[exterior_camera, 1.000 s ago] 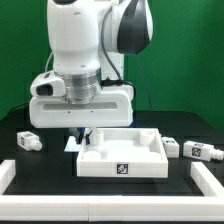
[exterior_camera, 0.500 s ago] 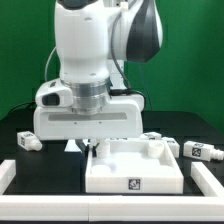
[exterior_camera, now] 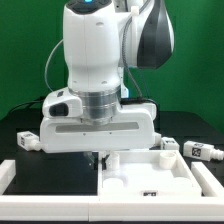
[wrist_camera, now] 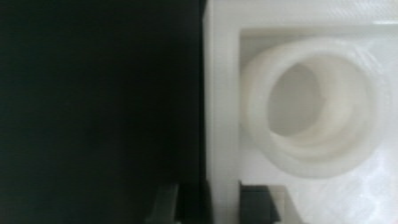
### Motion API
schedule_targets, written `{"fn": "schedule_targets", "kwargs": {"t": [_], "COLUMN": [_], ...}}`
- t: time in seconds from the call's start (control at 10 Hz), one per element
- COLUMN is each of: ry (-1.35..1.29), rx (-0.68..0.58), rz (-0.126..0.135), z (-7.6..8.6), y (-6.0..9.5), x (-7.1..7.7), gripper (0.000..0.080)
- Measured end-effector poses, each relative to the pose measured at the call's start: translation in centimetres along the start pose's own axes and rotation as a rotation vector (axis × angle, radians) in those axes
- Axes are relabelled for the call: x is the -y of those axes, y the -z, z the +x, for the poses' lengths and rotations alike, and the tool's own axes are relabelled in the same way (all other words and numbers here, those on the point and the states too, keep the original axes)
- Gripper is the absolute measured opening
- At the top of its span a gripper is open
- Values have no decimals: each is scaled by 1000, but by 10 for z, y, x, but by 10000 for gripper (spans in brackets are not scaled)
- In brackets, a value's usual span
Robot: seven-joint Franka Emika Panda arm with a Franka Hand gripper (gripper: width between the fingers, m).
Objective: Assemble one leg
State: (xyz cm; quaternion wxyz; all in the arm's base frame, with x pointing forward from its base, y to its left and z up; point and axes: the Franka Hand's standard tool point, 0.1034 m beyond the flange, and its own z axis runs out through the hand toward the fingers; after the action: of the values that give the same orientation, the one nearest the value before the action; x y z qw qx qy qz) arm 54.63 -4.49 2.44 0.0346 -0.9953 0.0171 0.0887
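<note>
My gripper [exterior_camera: 97, 157] is shut on the left rim of the wide white square panel [exterior_camera: 150, 176] and holds it low over the black table near the front. In the wrist view the gripper [wrist_camera: 222, 190] has its two dark fingers on either side of the panel's wall [wrist_camera: 224, 90], beside a round socket [wrist_camera: 320, 100]. One leg [exterior_camera: 28, 141], a small white tagged peg, lies at the exterior view's left. Two more legs [exterior_camera: 170, 146] [exterior_camera: 203, 151] lie at the exterior view's right. No leg is in the gripper.
A white raised rail [exterior_camera: 8, 172] borders the table at the exterior view's left and another [exterior_camera: 212, 180] at its right. A green backdrop stands behind the arm.
The arm has moved toward the camera and to the exterior view's right, carrying the panel with it. The panel now sits lower and nearer in the view. The legs have not moved.
</note>
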Motion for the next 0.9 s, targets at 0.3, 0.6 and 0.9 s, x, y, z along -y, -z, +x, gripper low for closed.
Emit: {"fn": "schedule_targets", "kwargs": {"t": [0.3, 0.6, 0.9], "ry": [-20, -14, -15], "rx": [2, 55, 71], "rz": [0, 4, -14], "z": [7, 10, 10], "y": [-5, -11, -11], "x": [8, 23, 23], "gripper": [54, 54, 54]}}
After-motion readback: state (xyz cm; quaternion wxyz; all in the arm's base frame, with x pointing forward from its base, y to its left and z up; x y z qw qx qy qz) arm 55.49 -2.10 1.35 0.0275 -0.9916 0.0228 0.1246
